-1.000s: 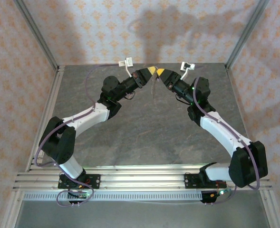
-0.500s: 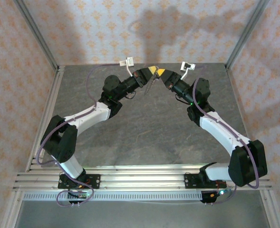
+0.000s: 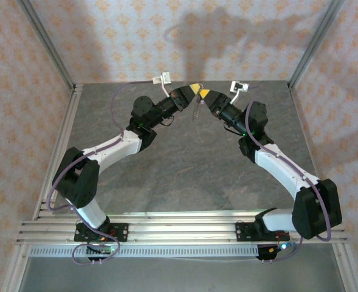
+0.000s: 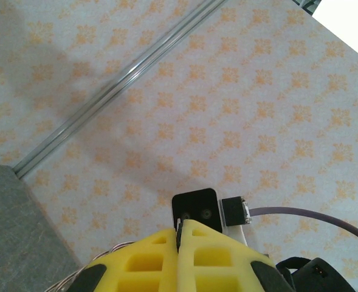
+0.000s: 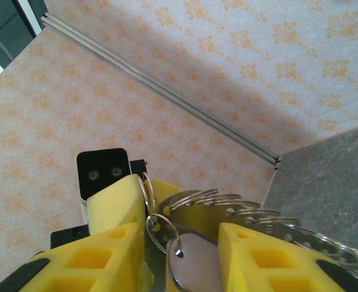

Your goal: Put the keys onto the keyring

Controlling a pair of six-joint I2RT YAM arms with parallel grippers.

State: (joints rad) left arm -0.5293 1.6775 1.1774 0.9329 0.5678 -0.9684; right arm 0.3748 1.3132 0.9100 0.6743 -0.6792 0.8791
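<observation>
High over the back of the table, my left gripper (image 3: 193, 89) and right gripper (image 3: 204, 94) meet tip to tip. The left gripper (image 4: 180, 234) is shut on a thin metal strand of the keyring. In the right wrist view the keyring (image 5: 245, 204) shows as stacked wire loops with a beaded stretch running right. A key with a lilac head (image 5: 198, 261) hangs from a small split ring (image 5: 160, 232) between the fingers of my right gripper (image 5: 182, 243). Its jaws stand apart and do not pinch the key. From above, the keyring (image 3: 196, 109) dangles below both tips.
The grey table (image 3: 185, 164) lies under both arms, boxed in by patterned walls and metal corner rails (image 3: 48, 42). Purple cables (image 3: 115, 100) loop beside the left arm. Each wrist view looks at the other arm's black camera block (image 4: 195, 210).
My right gripper has stayed in place, and its jaws widened slightly. The hanging keyring swung slightly. The left gripper stayed shut.
</observation>
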